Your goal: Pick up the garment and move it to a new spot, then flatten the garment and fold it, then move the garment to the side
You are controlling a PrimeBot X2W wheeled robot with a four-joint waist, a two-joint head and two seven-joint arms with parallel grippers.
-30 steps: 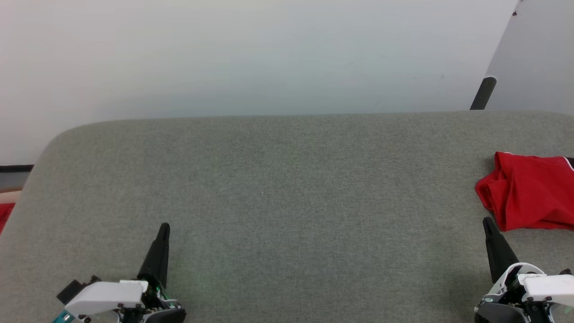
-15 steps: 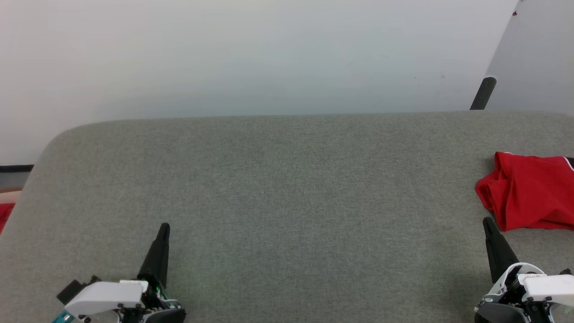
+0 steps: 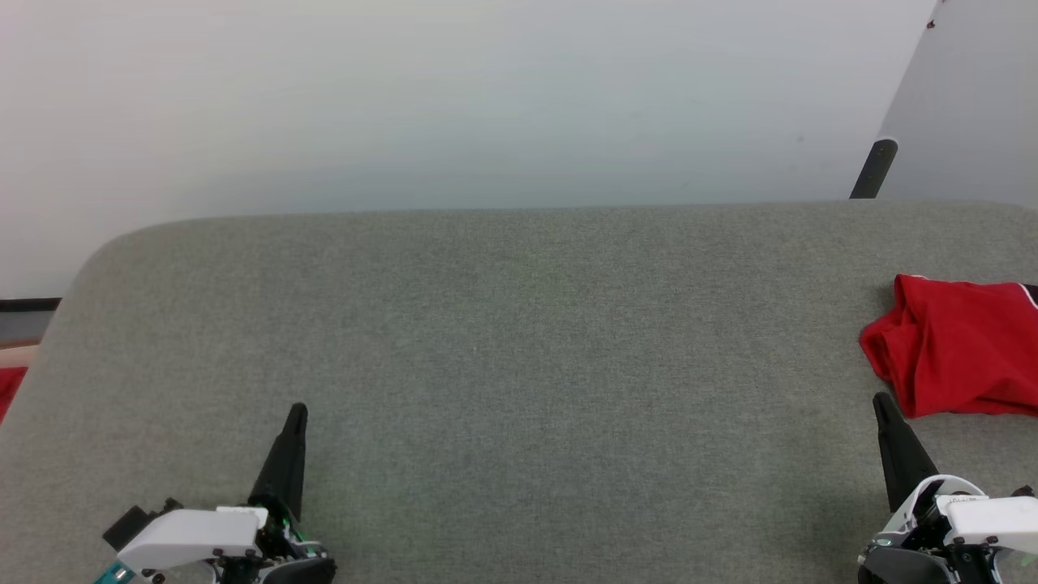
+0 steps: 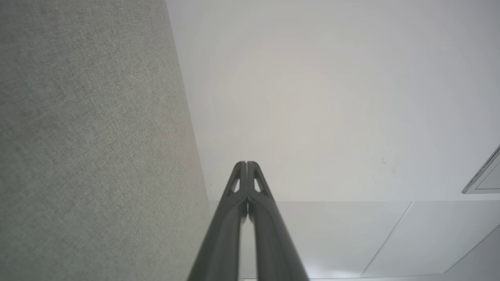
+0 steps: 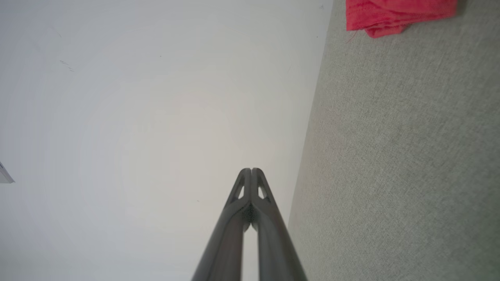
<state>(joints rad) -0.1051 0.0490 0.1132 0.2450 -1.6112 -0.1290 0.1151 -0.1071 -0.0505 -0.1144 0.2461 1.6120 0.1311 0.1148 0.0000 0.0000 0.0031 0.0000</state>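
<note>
Garment (image 3: 957, 349), left tool (image 3: 298, 412) and right tool (image 3: 878, 400) seem unchanged since earlier.

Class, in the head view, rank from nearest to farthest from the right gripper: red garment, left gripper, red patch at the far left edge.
From the right gripper:
1. garment, just beyond it, at the right edge.
2. left gripper, across the table, lower left.
3. red patch, past the table's left end.

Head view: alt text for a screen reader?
A red garment lies bunched at the right edge of a grey fabric tabletop. The left gripper and right gripper sit along the bottom edge, shut, holding nothing.
</note>
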